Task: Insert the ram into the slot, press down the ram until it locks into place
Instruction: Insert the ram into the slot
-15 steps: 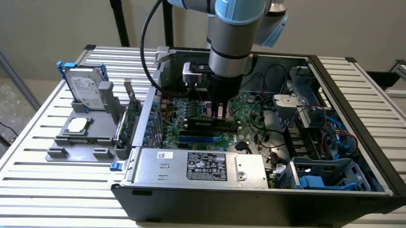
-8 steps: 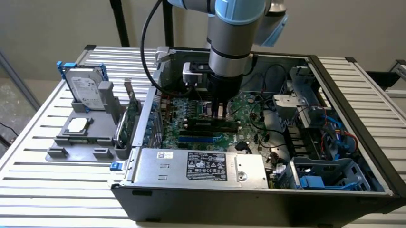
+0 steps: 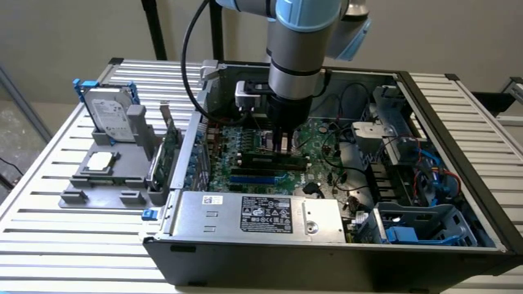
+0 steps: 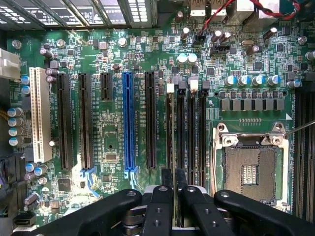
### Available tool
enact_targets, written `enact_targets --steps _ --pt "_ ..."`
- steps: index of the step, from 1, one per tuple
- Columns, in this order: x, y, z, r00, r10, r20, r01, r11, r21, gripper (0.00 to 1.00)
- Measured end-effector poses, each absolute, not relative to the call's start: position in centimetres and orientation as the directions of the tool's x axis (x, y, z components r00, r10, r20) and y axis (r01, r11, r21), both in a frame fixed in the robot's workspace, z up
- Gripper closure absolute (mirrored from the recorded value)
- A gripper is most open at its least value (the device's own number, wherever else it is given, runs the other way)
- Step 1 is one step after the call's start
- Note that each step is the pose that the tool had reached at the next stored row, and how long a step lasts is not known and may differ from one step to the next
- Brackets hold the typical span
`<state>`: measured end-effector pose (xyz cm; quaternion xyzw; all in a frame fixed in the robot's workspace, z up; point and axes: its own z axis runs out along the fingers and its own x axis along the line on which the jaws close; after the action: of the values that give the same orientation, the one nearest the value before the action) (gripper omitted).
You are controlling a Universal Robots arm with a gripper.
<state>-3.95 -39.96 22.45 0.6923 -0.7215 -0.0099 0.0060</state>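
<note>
My gripper (image 4: 174, 178) hangs inside the open computer case (image 3: 457, 184), low over the motherboard (image 4: 113, 128). Its two black fingers (image 4: 167, 183) stand close together with only a thin dark gap, just above the near ends of several parallel black memory slots (image 4: 186, 128). The two slots nearest the blue socket run straight under the fingertips. The ram is hidden; I cannot make out a green stick between the fingers or in a slot. In the exterior view, the gripper (image 3: 283, 150) stands upright over the same slots (image 3: 270, 162).
A long blue socket (image 4: 128, 123) and black expansion sockets (image 4: 63, 123) lie beside the memory slots. The square silver processor socket (image 4: 251, 167) is on their other side. Outside the case, a grey fixture (image 3: 102, 177) carries a hard drive (image 3: 110, 113) and a wide green card (image 3: 168, 153).
</note>
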Motion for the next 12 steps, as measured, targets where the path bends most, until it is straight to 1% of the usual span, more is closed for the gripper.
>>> enact_targets --steps 12 --pt "-4.4 -39.77 22.38 -0.032 -0.999 0.001 -0.999 0.032 0.015 0.86"
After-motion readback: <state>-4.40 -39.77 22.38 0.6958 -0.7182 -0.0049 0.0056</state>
